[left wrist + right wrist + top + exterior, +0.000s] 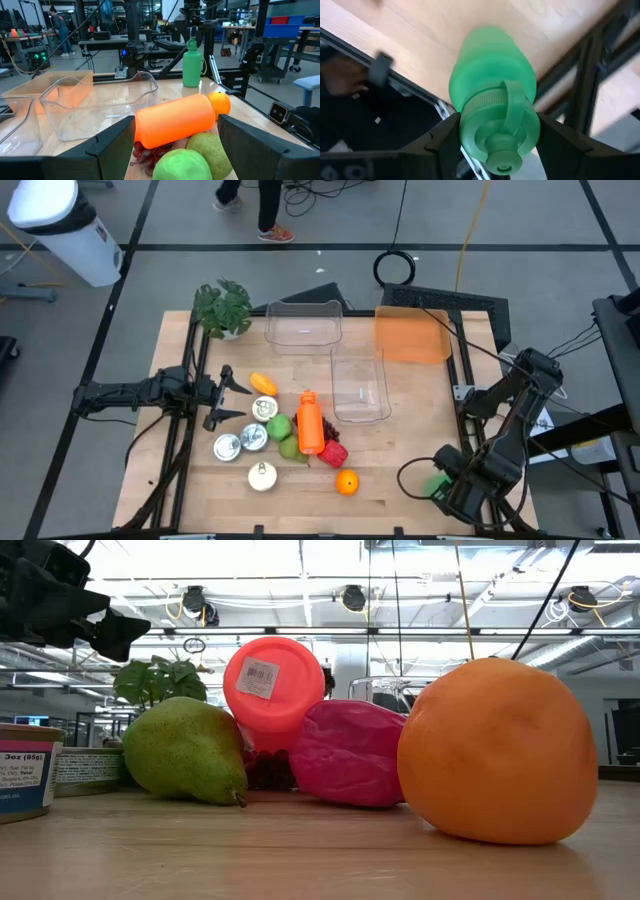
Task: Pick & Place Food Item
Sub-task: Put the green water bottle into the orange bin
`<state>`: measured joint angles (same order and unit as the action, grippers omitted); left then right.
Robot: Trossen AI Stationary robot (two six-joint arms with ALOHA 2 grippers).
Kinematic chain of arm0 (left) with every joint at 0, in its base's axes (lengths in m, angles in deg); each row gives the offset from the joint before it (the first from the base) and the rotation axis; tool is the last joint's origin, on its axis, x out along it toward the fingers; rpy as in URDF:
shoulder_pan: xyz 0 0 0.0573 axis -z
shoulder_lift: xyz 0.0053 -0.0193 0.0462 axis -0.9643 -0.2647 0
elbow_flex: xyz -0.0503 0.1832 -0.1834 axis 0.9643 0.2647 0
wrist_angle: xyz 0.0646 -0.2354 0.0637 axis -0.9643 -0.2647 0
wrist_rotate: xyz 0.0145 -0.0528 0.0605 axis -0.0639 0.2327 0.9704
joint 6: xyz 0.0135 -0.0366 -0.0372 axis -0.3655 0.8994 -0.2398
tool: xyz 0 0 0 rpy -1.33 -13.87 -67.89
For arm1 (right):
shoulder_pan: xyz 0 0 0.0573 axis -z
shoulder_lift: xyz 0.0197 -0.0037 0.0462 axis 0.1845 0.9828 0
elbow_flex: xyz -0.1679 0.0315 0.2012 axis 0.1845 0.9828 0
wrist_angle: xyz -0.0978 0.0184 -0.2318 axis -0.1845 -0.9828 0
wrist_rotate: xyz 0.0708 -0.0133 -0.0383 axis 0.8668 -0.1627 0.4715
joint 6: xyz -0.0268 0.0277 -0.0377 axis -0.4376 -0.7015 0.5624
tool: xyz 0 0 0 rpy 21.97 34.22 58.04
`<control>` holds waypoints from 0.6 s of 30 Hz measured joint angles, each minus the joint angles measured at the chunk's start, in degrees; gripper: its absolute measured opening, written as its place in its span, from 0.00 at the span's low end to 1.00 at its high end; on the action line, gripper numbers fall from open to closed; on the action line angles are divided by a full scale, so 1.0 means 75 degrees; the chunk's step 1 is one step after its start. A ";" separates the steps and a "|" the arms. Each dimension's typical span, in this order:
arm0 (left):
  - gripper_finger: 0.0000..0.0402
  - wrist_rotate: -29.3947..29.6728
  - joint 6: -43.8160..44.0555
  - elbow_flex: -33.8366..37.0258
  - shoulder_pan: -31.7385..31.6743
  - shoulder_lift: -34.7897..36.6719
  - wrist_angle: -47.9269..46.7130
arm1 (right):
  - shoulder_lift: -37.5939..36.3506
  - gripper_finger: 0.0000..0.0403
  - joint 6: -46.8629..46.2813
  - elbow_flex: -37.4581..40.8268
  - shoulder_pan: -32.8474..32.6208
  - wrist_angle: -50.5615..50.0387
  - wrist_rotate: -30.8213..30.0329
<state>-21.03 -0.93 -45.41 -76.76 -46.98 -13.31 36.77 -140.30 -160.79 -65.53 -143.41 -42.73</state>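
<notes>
Your right end effector [492,145] straddles the green bottle [492,100] at the desk [400,470] corner, whether pinching it I cannot tell; left end effector [228,395] waits spread beside the food.

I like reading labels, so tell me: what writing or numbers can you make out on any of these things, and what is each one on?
"3oz (85g)": on the can at the low view's left edge.
Lines under it on that can: too small to read.
Sticker on the orange bottle's base: barcode, unreadable.
Nothing else is readable.
</notes>
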 joint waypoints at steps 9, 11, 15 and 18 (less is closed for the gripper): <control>0.73 -0.0002 0.0000 0.0000 0.0000 0.0000 0.0002 | -0.0387 0.51 0.2194 -0.0005 0.0478 -0.0200 -0.3370; 0.73 -0.0003 0.0000 0.0000 0.0000 0.0000 0.0000 | -0.0490 0.51 0.2754 -0.0007 0.0490 -0.0202 -0.4216; 0.73 0.0000 0.0000 0.0000 0.0000 0.0000 0.0000 | -0.0764 0.51 0.3956 -0.0008 0.0490 -0.0183 -0.6100; 0.73 -0.0001 0.0000 0.0000 0.0000 0.0000 0.0000 | -0.0976 0.52 0.4996 -0.0008 0.0493 -0.0174 -0.7951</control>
<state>-21.04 -0.93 -45.41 -76.76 -46.98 -13.31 29.45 -102.83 -160.85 -61.83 -144.71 -102.36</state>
